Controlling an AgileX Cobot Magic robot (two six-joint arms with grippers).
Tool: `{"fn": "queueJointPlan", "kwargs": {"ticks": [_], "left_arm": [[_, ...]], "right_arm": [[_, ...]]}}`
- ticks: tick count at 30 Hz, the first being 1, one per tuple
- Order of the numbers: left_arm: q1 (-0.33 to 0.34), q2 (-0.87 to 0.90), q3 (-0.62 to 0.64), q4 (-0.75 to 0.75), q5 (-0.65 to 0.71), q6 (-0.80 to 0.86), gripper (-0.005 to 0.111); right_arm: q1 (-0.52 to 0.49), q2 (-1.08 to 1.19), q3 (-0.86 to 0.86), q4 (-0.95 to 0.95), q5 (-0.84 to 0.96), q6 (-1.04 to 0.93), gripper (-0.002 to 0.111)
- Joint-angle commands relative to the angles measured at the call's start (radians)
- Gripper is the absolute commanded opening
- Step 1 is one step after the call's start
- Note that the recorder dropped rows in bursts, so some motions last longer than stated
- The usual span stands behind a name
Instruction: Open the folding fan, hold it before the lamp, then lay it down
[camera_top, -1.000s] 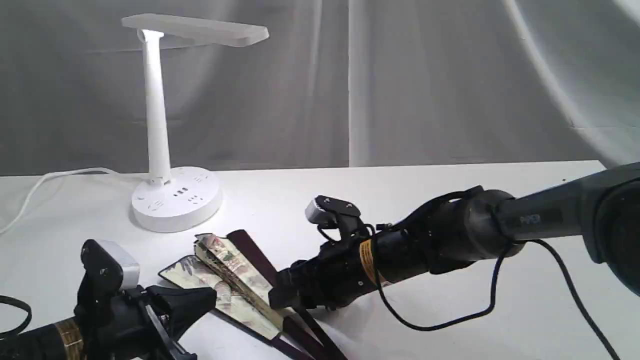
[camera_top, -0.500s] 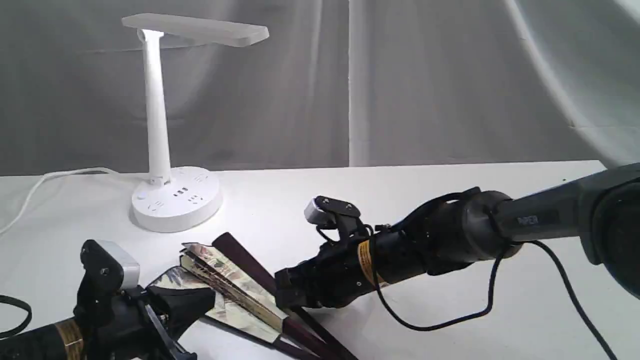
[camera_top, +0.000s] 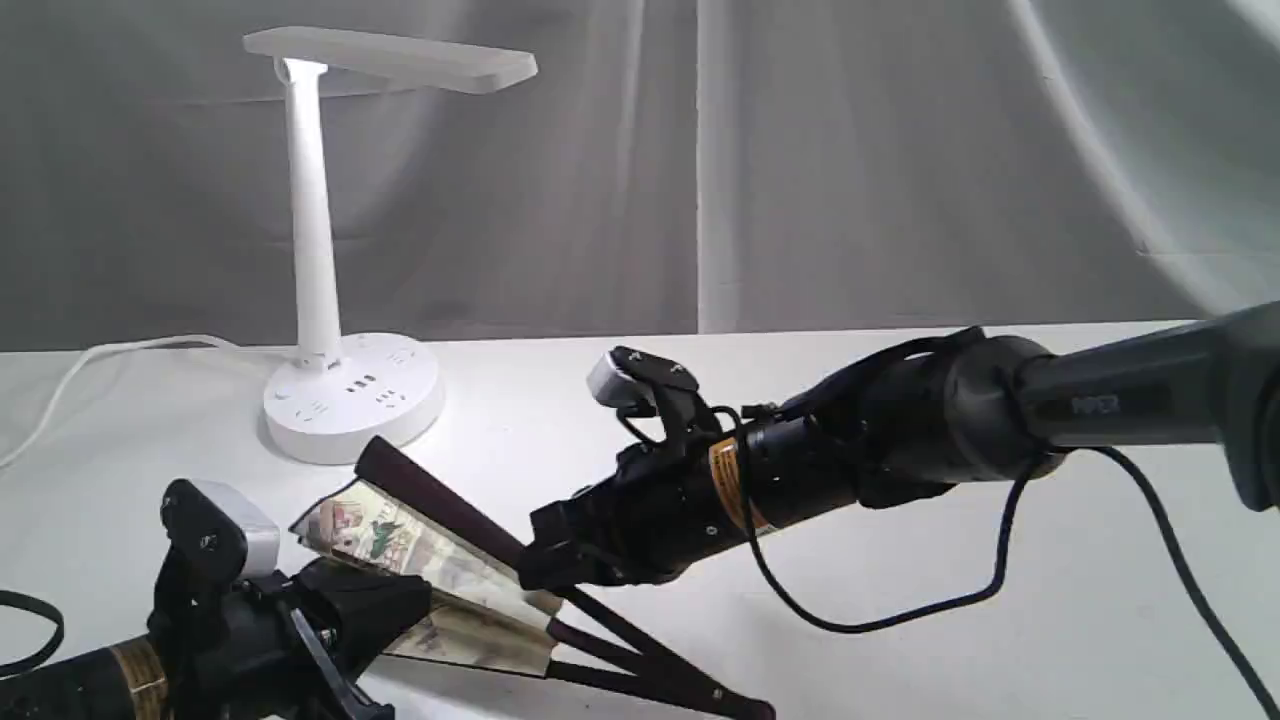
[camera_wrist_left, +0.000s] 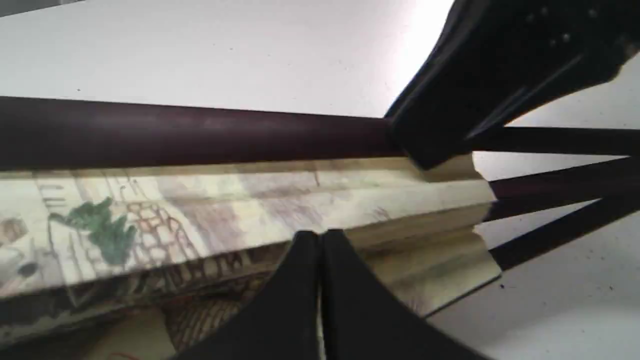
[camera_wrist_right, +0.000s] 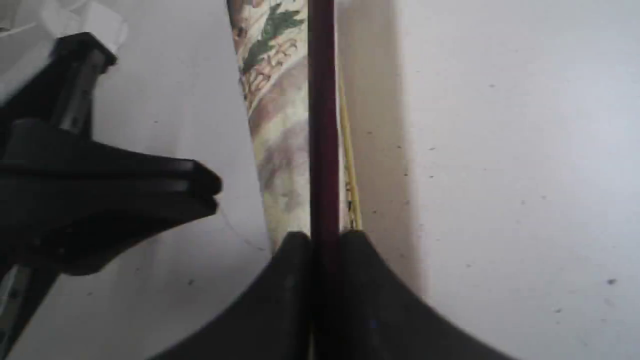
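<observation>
The folding fan (camera_top: 420, 545) lies low over the white table, partly spread, its painted cream leaf (camera_wrist_left: 200, 205) still pleated. My right gripper (camera_top: 540, 570) is shut on the upper dark maroon guard (camera_wrist_right: 323, 125), one finger on each side of it. My left gripper (camera_top: 405, 600) is shut on nothing by the fan's lower edge, its fingertips (camera_wrist_left: 305, 245) pressed together beside the bottom folds. The two grippers stand close, with the right one's fingers (camera_wrist_left: 440, 135) just to the right of the left's. Dark ribs (camera_top: 640, 660) fan out toward the pivot at the front. The white lamp (camera_top: 315, 250) stands at the back left.
The lamp's round base with sockets (camera_top: 350, 400) sits just behind the fan, and its white cord (camera_top: 100, 352) trails off to the left. A grey curtain (camera_top: 800, 160) hangs behind the table. The right arm's black cable (camera_top: 900, 615) droops over the tabletop.
My right gripper has lifted and swung the upper guard up and leftward, away from the lower one. The fan has spread wider and its ribs now show apart. The left gripper stayed put.
</observation>
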Motion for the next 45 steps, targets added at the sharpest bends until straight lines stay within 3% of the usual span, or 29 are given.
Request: {"fn": "queueJointPlan", "kwargs": {"ticks": [1, 7, 12, 18, 21, 25, 28, 33, 39, 42, 45], "left_arm": [[0.002, -0.003, -0.002, 0.014, -0.002, -0.042, 0.0], [0.002, -0.003, -0.002, 0.06, -0.053, -0.061, 0.0], [0.002, -0.003, -0.002, 0.06, -0.053, -0.061, 0.0], [0.002, -0.003, -0.002, 0.06, -0.053, -0.156, 0.0], [0.002, -0.003, -0.002, 0.037, -0.053, -0.322, 0.0], [0.002, -0.003, -0.002, -0.089, -0.049, -0.724, 0.0], [0.002, -0.003, -0.011, -0.1, -0.049, -0.885, 0.002], [0.002, -0.003, -0.046, -0.091, -0.049, -1.143, 0.013], [0.002, -0.003, -0.111, -0.087, -0.049, -1.301, 0.04], [0.0, -0.003, -0.139, -0.071, -0.049, -1.34, 0.048], [0.0, -0.003, -0.15, -0.071, -0.054, -1.34, 0.049]], "right_arm": [[-0.007, -0.013, 0.003, -0.003, -0.022, 0.039, 0.0], [-0.085, -0.013, 0.003, 0.049, -0.049, 0.131, 0.0], [-0.164, -0.013, 0.003, 0.239, -0.229, 0.15, 0.0], [-0.195, -0.013, 0.003, 0.307, -0.307, 0.15, 0.0], [-0.196, -0.013, 0.003, 0.355, -0.357, 0.15, 0.0], [-0.196, -0.013, 0.003, 0.446, -0.437, 0.15, 0.0], [-0.196, -0.013, 0.003, 0.451, -0.445, 0.15, 0.0], [-0.196, -0.002, 0.003, 0.468, -0.449, 0.15, 0.0], [-0.196, 0.0, 0.003, 0.49, -0.463, 0.15, 0.0], [-0.196, 0.0, 0.003, 0.501, -0.464, 0.15, 0.0], [-0.196, 0.0, 0.003, 0.504, -0.464, 0.15, 0.0]]}}
